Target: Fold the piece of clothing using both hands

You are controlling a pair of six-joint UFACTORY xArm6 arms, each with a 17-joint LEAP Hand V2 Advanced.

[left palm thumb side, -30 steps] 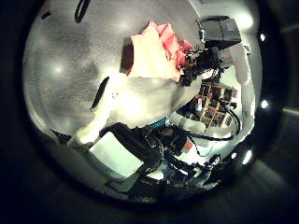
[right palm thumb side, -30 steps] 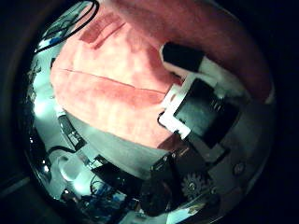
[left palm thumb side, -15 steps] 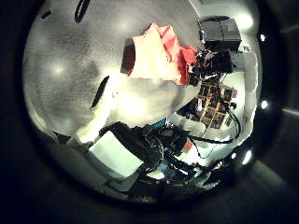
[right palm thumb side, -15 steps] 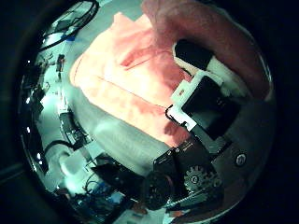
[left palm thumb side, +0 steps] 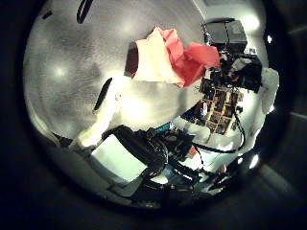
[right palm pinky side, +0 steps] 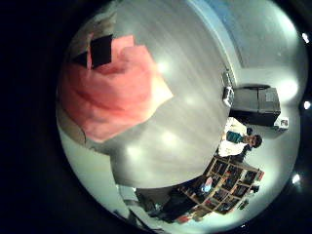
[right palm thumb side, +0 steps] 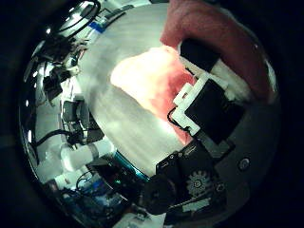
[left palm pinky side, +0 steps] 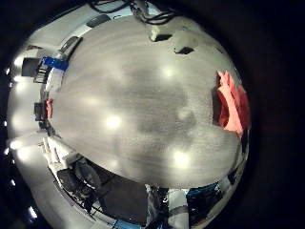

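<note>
The piece of clothing (left palm thumb side: 163,56) lies bunched on the table (left palm thumb side: 67,67), some way from my left hand (left palm thumb side: 120,158). One end of it is lifted off the surface and pinched by my right hand (left palm thumb side: 235,69). In the right thumb side palm view the cloth (right palm thumb side: 152,81) hangs below the palm, and a fold (right palm thumb side: 214,24) drapes over a curled finger (right palm thumb side: 211,65). The right little finger side view shows the cloth (right palm pinky side: 107,88) hanging over the table. From the left little finger side only the cloth's edge (left palm pinky side: 231,103) shows. A left finger (left palm thumb side: 99,105) reaches out straight, holding nothing.
Small dark objects (left palm pinky side: 176,43) lie near one edge of the table (left palm pinky side: 133,105), and boxes (left palm pinky side: 52,72) stand at another edge. Shelves (left palm thumb side: 225,107) stand behind the right arm. Wide bare tabletop (right palm pinky side: 185,107) spreads beside the cloth.
My right hand has risen with the cloth's end in it. The cloth now hangs farther from the right palm and more table shows beneath it. The left hand has stayed put.
</note>
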